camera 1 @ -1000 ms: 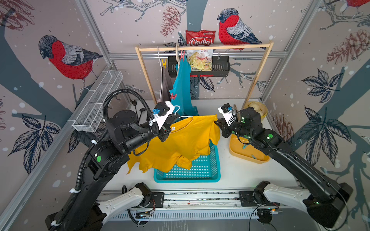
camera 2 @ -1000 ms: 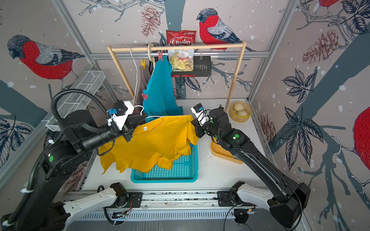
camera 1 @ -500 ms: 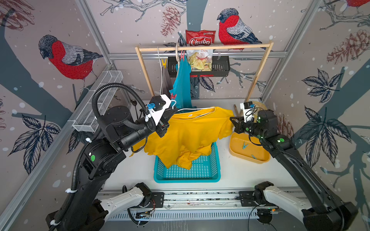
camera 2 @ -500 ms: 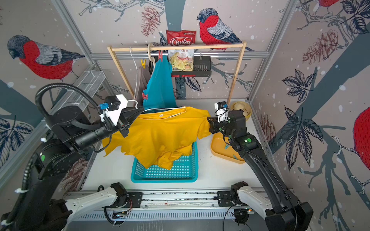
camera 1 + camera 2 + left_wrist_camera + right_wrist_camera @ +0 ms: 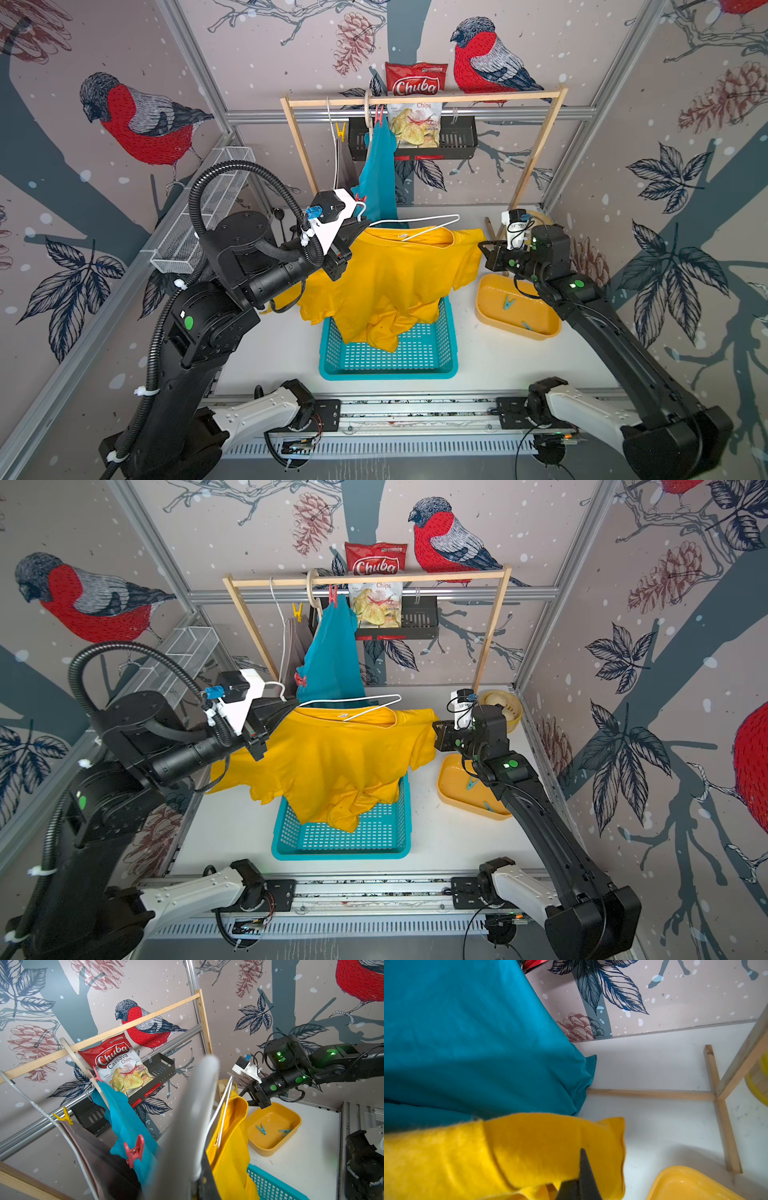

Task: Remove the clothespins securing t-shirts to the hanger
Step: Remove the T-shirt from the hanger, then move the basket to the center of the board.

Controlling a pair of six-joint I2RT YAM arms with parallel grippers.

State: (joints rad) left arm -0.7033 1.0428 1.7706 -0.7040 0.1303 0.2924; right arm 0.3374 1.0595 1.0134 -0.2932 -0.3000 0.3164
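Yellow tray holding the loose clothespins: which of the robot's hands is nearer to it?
Right. The right hand, gripping the yellow t-shirt by its sleeve, hangs close by the yellow tray at its far rim. The left hand, holding the white hanger, is across the shirt.

yellow t-shirt [image 5: 386, 282] spread, clothespin [image 5: 134, 1151] on teal t-shirt [image 5: 124, 1118]

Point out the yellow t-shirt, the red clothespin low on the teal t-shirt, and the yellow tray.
yellow t-shirt [image 5: 386, 282]: a top view, middle of the draped cloth.
red clothespin [image 5: 134, 1152]: left wrist view, middle of its body.
yellow tray [image 5: 272, 1121]: left wrist view, bare floor inside.
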